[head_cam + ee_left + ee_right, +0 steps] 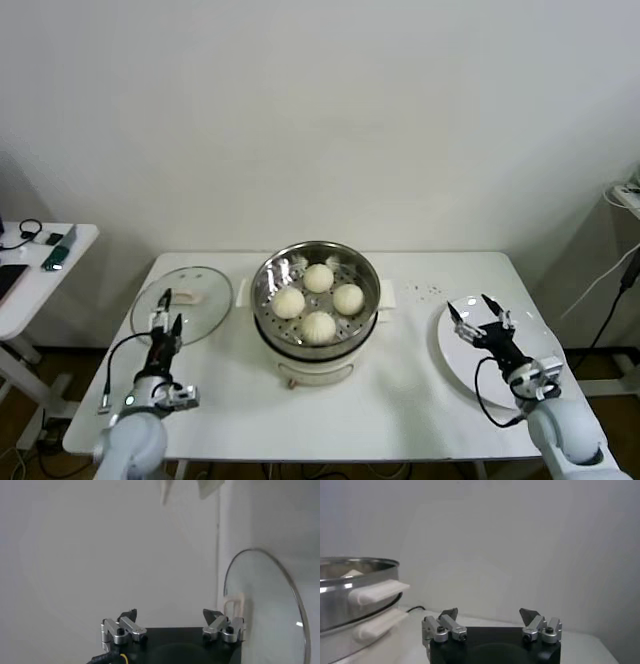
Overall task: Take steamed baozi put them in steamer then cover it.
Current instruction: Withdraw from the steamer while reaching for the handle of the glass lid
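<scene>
Now 4 steamed baozi (318, 300) in steamer (266, 318) mid-table; cover (205, 318) off at left edge (lying flat); left gripper (169, 310) and right gripper (472, 308) both spread, empty.

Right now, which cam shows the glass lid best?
Head view: the whole cover lies flat on the table left of the steamer, handle visible. Left wrist view shows only part of its rim and handle. Right wrist view doesn't show it.

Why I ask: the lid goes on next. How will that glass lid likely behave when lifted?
The glass lid is probably rigid, fragile, and heavy for its thinness. Its smooth dome looks slippery, so the cream handle seems the safest grip. Lying flat on the table, it should not roll.
</scene>
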Robot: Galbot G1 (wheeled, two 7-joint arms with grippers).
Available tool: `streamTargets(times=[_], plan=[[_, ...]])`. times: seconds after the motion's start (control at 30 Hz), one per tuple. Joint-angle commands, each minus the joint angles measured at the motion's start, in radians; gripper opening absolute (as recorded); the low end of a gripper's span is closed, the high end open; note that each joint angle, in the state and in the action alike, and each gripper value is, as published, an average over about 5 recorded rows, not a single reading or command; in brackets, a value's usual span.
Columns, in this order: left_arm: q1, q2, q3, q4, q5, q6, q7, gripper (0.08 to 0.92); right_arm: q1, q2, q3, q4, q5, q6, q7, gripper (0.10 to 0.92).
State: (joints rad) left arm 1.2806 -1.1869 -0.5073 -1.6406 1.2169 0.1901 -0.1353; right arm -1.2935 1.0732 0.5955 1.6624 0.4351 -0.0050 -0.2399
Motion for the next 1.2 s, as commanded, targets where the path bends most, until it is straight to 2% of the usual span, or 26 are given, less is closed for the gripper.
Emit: streamTargets(times=[0.03, 0.2, 0.5, 1.2], plan=[[-0.247, 0.018, 0.056, 0.332, 0.043, -0.08, -0.009, 0.823, -0.057, 0.039, 0.043, 0.008, -0.046, 0.003, -0.007, 0.823], [-0.315, 0.011, 0.054, 0.427, 0.059, -0.114, -0.018, 0.823, -0.058, 0.041, 0.044, 0.012, -0.053, 0.007, -0.015, 0.823], [-0.381, 0.003, 0.045, 0.526, 0.092, -0.138, -0.018, 0.823, -0.063, 0.041, 0.057, 0.012, -0.056, 0.013, -0.026, 0.823], [-0.496, -0.032, 0.046, 0.682, 0.123, -0.159, -0.049, 0.823, -0.066, 0.056, 0.073, 0.003, -0.087, 0.029, -0.057, 0.823]])
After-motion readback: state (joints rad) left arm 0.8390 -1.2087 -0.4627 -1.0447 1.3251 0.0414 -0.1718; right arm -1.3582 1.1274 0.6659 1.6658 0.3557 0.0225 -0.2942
